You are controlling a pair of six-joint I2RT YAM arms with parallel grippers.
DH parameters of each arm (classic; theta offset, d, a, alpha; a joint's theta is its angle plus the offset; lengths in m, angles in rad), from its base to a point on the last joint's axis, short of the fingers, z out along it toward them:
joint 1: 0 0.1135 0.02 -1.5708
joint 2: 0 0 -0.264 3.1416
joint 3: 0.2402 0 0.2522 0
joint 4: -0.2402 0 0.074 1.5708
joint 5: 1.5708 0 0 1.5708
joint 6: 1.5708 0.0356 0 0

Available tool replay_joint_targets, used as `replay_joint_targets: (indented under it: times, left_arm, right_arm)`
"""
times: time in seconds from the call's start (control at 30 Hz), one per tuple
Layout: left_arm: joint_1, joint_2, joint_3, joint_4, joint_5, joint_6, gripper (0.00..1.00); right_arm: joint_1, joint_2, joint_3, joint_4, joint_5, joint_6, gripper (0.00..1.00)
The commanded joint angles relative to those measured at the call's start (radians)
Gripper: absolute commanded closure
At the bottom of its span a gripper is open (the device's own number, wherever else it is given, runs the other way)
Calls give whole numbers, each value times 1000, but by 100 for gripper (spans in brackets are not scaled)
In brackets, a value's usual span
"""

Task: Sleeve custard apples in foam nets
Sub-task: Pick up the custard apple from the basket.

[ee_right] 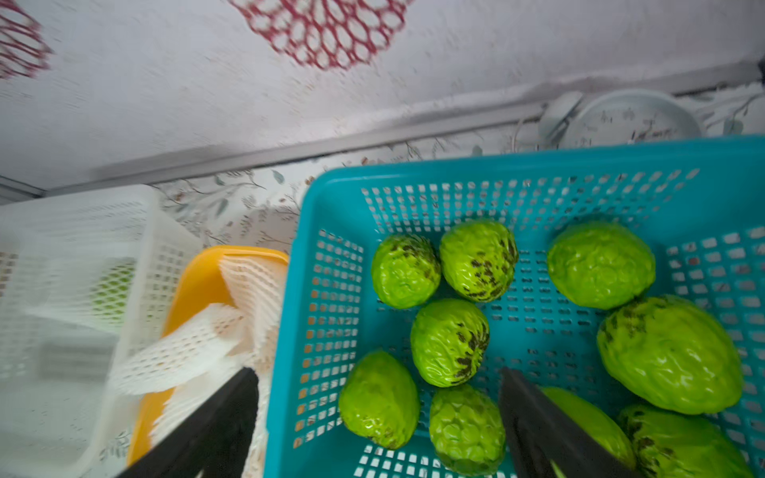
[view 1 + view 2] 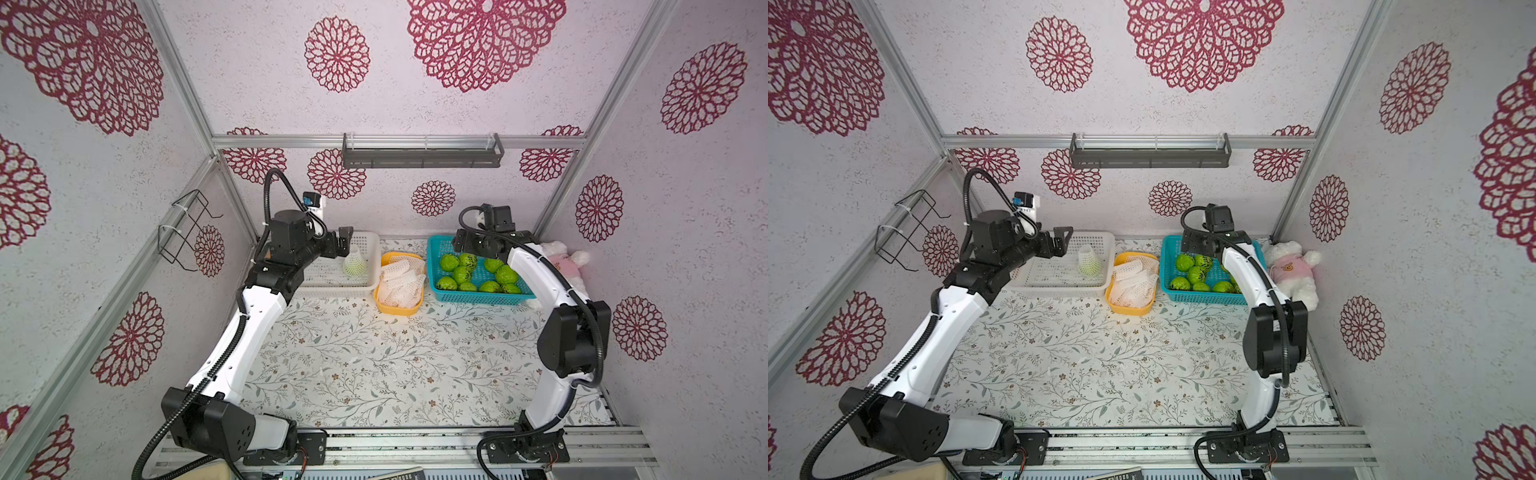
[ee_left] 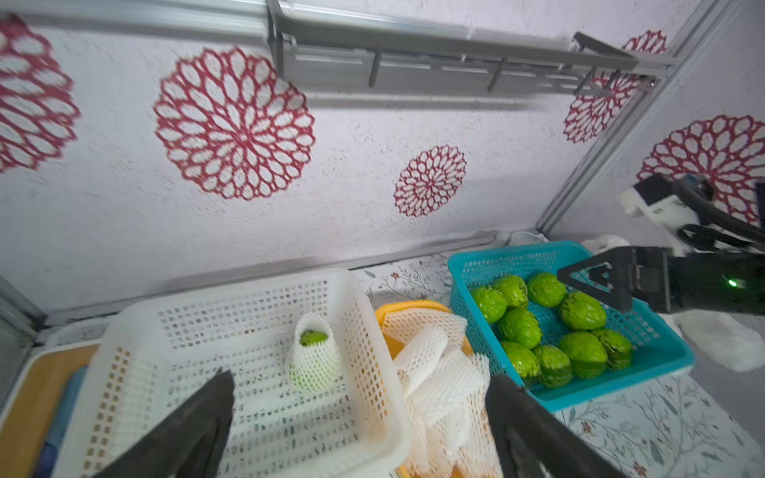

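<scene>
My right gripper hung over the blue basket with its fingers spread wide and nothing between them. The bare custard apples lay loose there, and a wide span was needed to straddle one. My left gripper was likewise spread and empty above the white basket, where one sleeved fruit stood upright with green showing at its top. The foam nets lay piled in the yellow tray between the two baskets, within reach of either arm. Judgement: one fruit finished, many bare. The next step was to close on a single apple without crowding its touching neighbours.
</scene>
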Motion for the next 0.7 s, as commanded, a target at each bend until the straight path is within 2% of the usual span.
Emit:
replay_joint_targets:
  times: [0.0, 0.2, 0.4, 0.5, 0.67]
  left_arm:
    - [-1, -16, -115, 136, 97, -22, 3]
    - [-50, 11, -145, 184, 118, 43, 3]
    - [-77, 45, -129, 177, 108, 45, 3]
    - [-85, 50, -129, 173, 97, 43, 3]
    - [-96, 55, -125, 162, 89, 51, 3]
  right_arm:
    - [-14, 50, 38, -105, 47, -13, 6]
    - [-32, 178, 79, -112, 35, -14, 6]
    - [-44, 278, 137, -88, 1, -4, 9]
    - [-51, 309, 158, -80, -15, 13, 14]
    - [-56, 304, 126, -55, -36, 34, 28]
